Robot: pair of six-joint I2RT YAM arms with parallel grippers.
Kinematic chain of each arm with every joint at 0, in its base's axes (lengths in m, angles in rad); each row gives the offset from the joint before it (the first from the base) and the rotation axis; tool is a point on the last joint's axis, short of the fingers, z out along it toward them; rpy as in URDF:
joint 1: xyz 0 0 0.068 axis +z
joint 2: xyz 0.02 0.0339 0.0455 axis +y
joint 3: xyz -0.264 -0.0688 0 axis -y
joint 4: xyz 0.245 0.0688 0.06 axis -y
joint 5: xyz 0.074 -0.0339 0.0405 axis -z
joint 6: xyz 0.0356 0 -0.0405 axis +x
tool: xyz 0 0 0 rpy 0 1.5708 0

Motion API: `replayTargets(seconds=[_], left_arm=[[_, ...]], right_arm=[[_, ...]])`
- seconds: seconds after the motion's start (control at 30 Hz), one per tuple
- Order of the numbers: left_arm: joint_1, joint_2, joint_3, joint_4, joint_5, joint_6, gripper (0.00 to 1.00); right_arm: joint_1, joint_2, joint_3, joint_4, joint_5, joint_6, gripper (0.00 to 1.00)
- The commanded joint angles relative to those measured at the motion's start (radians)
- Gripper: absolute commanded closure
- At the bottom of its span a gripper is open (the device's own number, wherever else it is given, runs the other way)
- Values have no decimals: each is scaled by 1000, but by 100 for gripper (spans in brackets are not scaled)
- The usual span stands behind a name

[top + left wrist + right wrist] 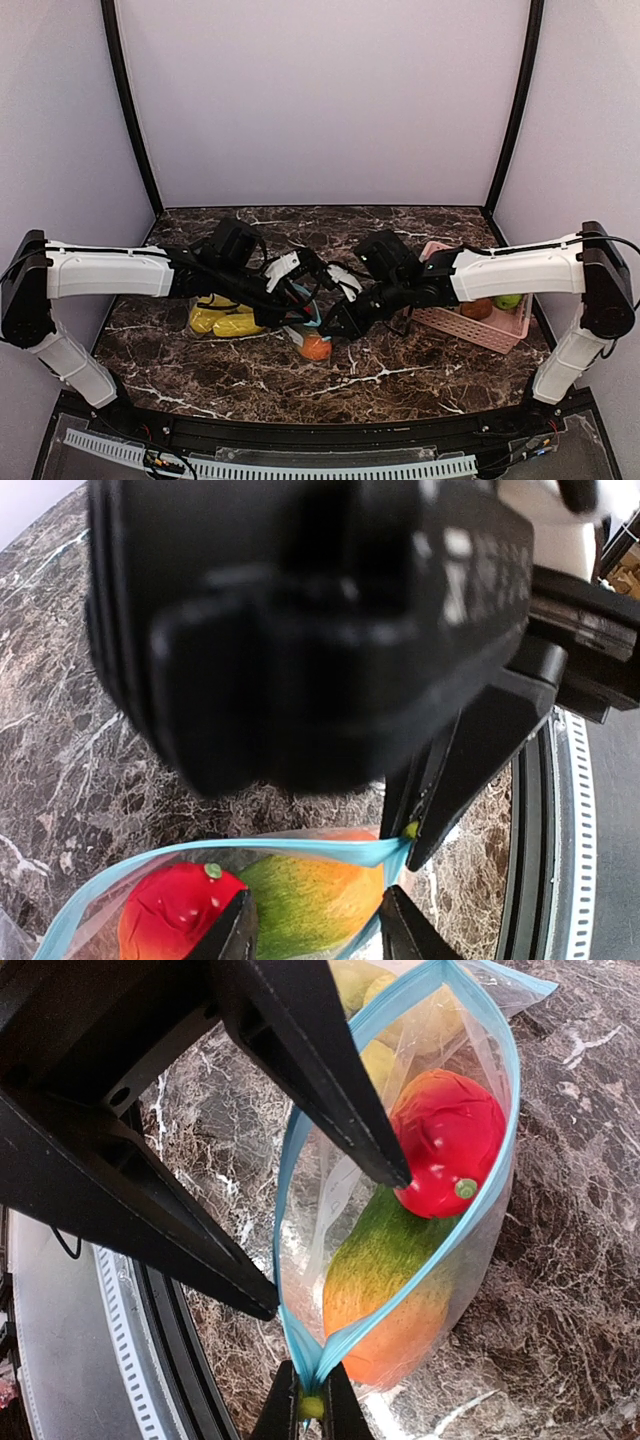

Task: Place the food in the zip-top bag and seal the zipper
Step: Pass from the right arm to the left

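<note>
A clear zip-top bag (470, 1250) with a blue zipper rim lies open on the marble table. Inside it are a red fruit (450, 1140) and a green-to-orange mango (390, 1280); yellow pieces (425, 1020) lie outside it, to the left. My right gripper (312, 1392) is shut on the near end of the zipper, with a small green tab between its fingers. My left gripper (315, 900) is open at the bag's mouth, its fingers spread to either side of the mango (310, 890). From above, both grippers meet over the bag (228, 318) at mid-table.
A pink slatted basket (470, 328) stands at the right, with an orange fruit (477, 309) and a green fruit (508, 301) in it. The table's front rail (300, 430) runs close below the bag.
</note>
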Motion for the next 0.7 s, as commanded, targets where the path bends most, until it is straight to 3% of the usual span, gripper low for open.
replayTargets(seconds=[0.0,0.23,0.4,0.43,0.57,0.67], left_arm=[[-12,17,-15,-15,25,11,60],[-21,33,-8,-38,32,9,68],[-25,37,6,-55,21,-8,94],[-26,31,3,-56,18,-18,98],[-25,-18,-31,-22,-34,-90,99],[-25,-65,-54,29,-62,-200,99]], right_arm=[[-16,-38,-19,40,-8,12,100],[-23,-35,-17,47,-21,14,100],[-27,-56,-30,57,3,24,98],[-31,-70,-37,64,9,28,93],[-42,-140,-82,96,53,49,64],[-48,-204,-138,138,92,69,49]])
